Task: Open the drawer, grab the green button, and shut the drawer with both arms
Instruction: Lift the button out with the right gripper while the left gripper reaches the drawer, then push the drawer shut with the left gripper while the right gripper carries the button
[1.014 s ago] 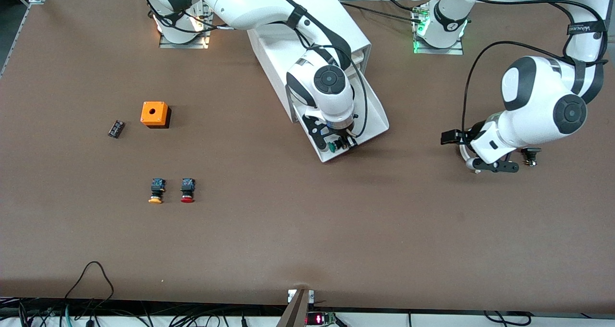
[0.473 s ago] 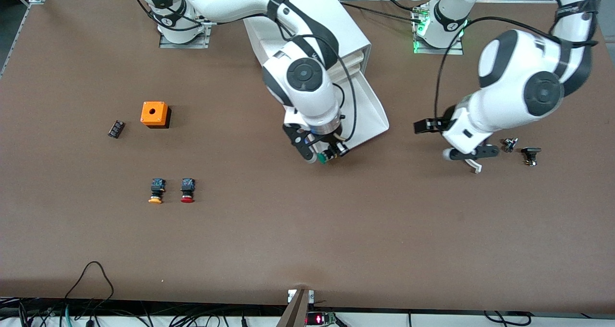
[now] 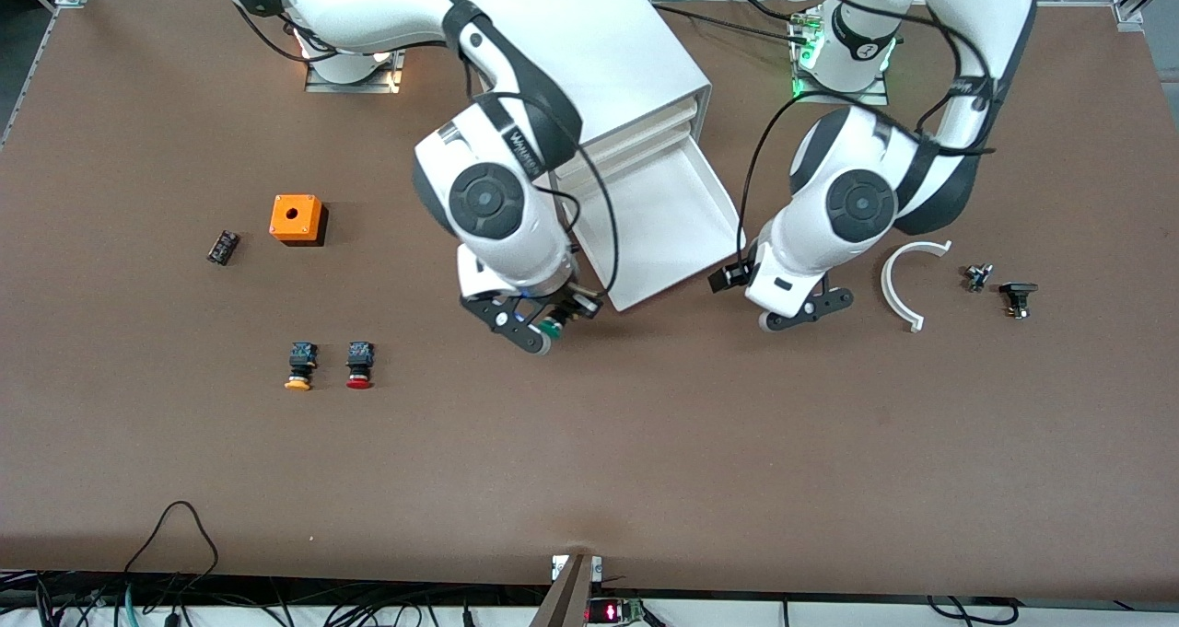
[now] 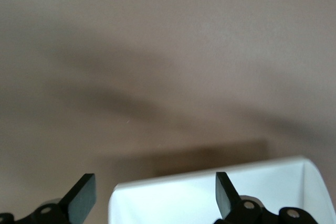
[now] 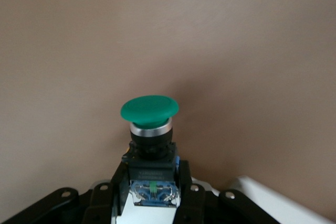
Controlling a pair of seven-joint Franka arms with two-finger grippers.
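The white cabinet (image 3: 589, 47) stands between the arms' bases with its lowest drawer (image 3: 663, 222) pulled out and showing nothing inside. My right gripper (image 3: 543, 325) is shut on the green-capped button (image 3: 552, 330), held well above the table beside the drawer's front corner, toward the right arm's end. In the right wrist view the button (image 5: 149, 109) sticks out of the shut gripper (image 5: 151, 182), cap first. My left gripper (image 3: 794, 312) is open and empty by the drawer's front corner toward the left arm's end. In the left wrist view a white drawer corner (image 4: 210, 195) shows between the open gripper's (image 4: 155, 199) fingers.
An orange box (image 3: 297, 217), a small black part (image 3: 222, 247), a yellow-capped button (image 3: 298, 367) and a red-capped button (image 3: 359, 366) lie toward the right arm's end. A white curved piece (image 3: 907, 282) and two small parts (image 3: 1017, 297) lie toward the left arm's end.
My right gripper lifted the green button out of the drawer and carried it off the drawer's front, toward the right arm's end. My left arm swung from the curved piece to the drawer's front corner.
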